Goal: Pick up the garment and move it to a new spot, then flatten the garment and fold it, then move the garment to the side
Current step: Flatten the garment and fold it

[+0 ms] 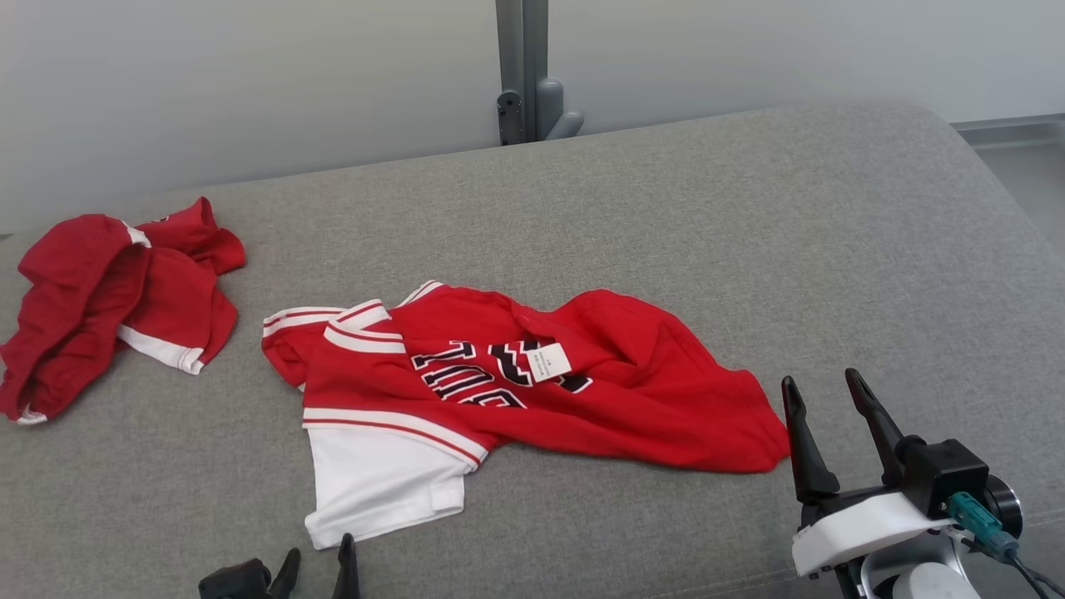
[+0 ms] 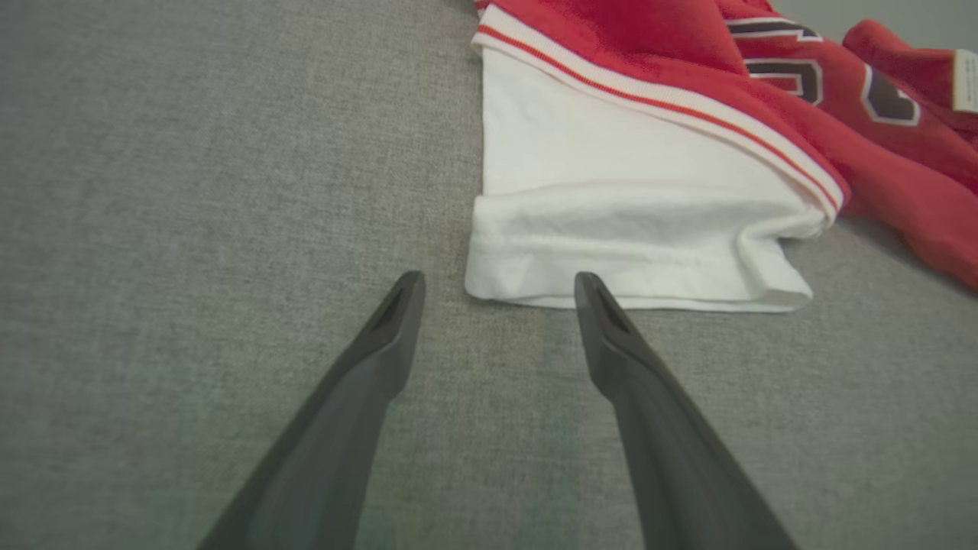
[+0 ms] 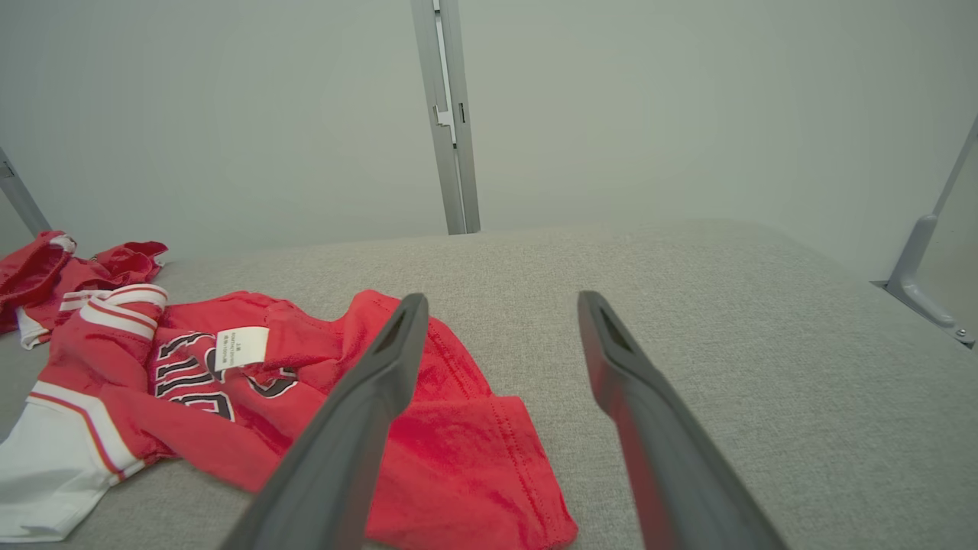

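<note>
The red jersey lies crumpled mid-cushion, both grippers splayed and empty, the left gripper poised at its near white sleeve, the right gripper beside its right hem, and the risk is a shallow pinch catching one layer, so the bunched cloth slips free or drags.

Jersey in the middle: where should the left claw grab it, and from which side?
The jersey's white sleeve, at its hem. It lies flat with the thick hem facing the open left claw, just past the fingertips. Likely best: come low along the cushion from the near side, one finger under the hem corner.
</note>
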Robot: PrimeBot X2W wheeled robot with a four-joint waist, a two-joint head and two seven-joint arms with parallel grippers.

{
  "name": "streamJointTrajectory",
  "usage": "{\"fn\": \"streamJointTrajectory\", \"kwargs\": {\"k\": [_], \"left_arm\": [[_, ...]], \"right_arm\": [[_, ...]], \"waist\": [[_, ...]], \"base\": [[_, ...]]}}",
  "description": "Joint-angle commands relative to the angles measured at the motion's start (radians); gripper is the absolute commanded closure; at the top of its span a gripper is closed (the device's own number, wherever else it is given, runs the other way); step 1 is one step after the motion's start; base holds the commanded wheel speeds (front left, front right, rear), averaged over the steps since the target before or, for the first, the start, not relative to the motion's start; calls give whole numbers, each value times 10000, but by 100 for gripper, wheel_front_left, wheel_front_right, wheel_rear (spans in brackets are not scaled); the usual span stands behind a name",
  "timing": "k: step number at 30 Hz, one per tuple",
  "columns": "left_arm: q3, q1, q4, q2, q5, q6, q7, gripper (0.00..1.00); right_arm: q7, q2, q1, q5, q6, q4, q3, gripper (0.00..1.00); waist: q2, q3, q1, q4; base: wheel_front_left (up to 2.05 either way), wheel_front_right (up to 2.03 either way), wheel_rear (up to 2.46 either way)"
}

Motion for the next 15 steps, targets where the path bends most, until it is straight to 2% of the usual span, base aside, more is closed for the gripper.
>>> {"fn": "streamJointTrajectory", "kwargs": {"k": [1,12,13,14,15], "left_arm": [[75,-217,248,6,-262,-117,-87,0],[40,-723,1249,-64,-1615,-553,-406,0],[-23,-758,1307,-66,-1693,-582,-426,10],[-104,-799,1354,-68,-1751,-613,-442,25],[-184,-836,1369,-70,-1800,-645,-451,35]], "right_arm": [[-29,-19,-132,-30,-14,19,-26,0],[-30,-17,-68,-81,-14,123,-187,0],[-30,-17,-54,-65,-14,172,-204,0],[-30,-17,-47,-39,-14,228,-219,0],[-30,-17,-45,-16,-14,299,-242,0]], "waist": [[102,104,0,-159],[102,235,0,-314],[102,247,0,-305],[102,259,0,-294],[102,275,0,-282]], "base": [[0,0,0],[0,0,0],[0,0,0],[0,0,0],[0,0,0]]}}
